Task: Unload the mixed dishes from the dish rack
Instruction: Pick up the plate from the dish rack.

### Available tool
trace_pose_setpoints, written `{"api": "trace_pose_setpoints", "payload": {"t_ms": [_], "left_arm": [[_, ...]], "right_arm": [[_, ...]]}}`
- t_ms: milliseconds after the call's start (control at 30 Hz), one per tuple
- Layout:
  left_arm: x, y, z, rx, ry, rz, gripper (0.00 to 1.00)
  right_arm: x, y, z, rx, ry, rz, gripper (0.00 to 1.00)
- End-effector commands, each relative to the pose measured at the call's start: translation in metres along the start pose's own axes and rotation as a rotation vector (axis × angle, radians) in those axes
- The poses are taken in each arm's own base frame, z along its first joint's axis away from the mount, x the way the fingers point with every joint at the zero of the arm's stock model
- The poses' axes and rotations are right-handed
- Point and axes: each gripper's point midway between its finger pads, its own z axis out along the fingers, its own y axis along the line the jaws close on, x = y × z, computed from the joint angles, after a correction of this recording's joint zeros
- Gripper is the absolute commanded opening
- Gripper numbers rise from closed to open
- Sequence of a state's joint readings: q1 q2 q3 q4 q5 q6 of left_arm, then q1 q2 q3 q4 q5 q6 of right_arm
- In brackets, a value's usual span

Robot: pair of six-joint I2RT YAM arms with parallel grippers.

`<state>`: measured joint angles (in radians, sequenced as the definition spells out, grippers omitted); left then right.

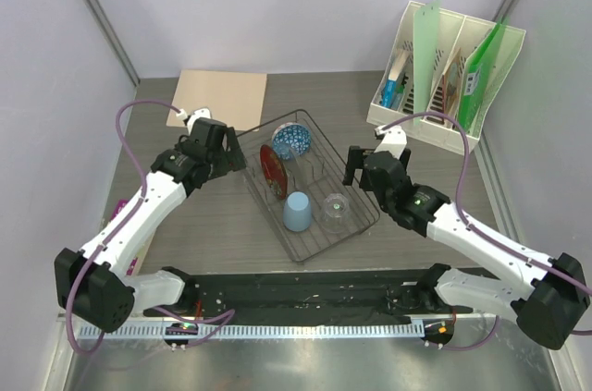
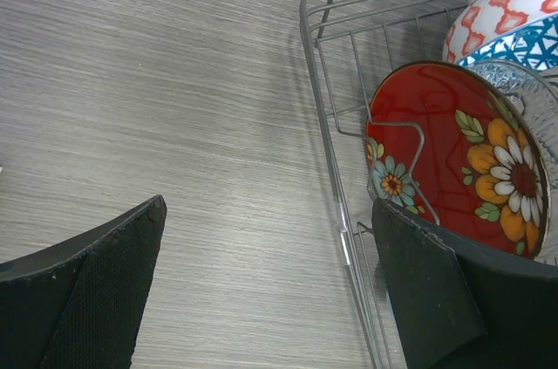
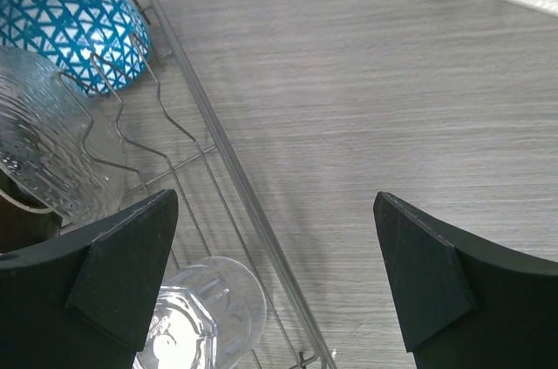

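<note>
while both pairs of jaws stand wide and empty, the left jaws straddle one rim of the dish rack (image 1: pixel 314 236), just beside the red plate (image 2: pixel 453 168) standing on edge. the right jaws straddle the opposite rim, near a glass tumbler (image 3: pixel 205 308). the patterned bowl (image 1: pixel 290 140) and blue cup (image 1: pixel 297 211) sit inside too, on the grey surface (image 3: pixel 366 125).

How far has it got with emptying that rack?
Nothing is out yet: the red plate, patterned bowl, blue cup and two glasses all sit in the rack. In hand: nothing; the left gripper and right gripper flank the rack, open and empty. All five dishes are left.
</note>
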<state>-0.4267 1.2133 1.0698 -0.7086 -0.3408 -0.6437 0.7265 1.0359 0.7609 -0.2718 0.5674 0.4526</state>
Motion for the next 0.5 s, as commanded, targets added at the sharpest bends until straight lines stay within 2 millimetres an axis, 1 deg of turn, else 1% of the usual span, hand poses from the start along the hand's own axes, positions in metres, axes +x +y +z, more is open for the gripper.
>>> {"api": "trace_pose_setpoints", "payload": {"t_ms": [0,33,100,167,200,267,300,333,400,467], "left_arm": [[-0.012,-0.011,-0.008,0.053,-0.027,-0.018,1.00],[-0.013,-0.011,-0.009,0.056,-0.029,-0.019,1.00],[-0.014,-0.012,-0.012,0.069,-0.034,-0.020,1.00],[-0.015,-0.014,-0.015,0.086,-0.039,-0.011,1.00],[-0.015,-0.014,-0.016,0.092,-0.041,-0.005,1.00],[-0.018,-0.015,-0.018,0.094,-0.049,0.013,1.00],[-0.018,-0.013,-0.016,0.076,-0.051,0.023,1.00],[-0.022,-0.015,-0.019,0.072,-0.060,0.028,1.00],[-0.022,-0.015,-0.019,0.038,-0.066,0.055,1.00],[-0.024,-0.020,-0.016,0.021,-0.066,0.071,1.00]], "right_arm": [[0.001,0.018,0.004,-0.066,0.056,0.023,1.00],[0.003,0.026,0.002,-0.106,0.075,0.018,1.00],[0.001,0.037,-0.001,-0.171,0.071,0.031,0.99],[-0.006,0.042,-0.006,-0.214,0.041,0.035,1.00],[-0.015,0.045,-0.012,-0.248,0.003,0.051,1.00],[-0.023,0.045,-0.018,-0.268,-0.040,0.057,1.00],[-0.029,0.041,-0.021,-0.260,-0.065,0.067,1.00],[-0.031,0.040,-0.023,-0.257,-0.074,0.069,1.00],[-0.035,0.037,-0.025,-0.249,-0.083,0.068,1.00],[-0.034,0.036,-0.026,-0.243,-0.078,0.065,1.00]]}}
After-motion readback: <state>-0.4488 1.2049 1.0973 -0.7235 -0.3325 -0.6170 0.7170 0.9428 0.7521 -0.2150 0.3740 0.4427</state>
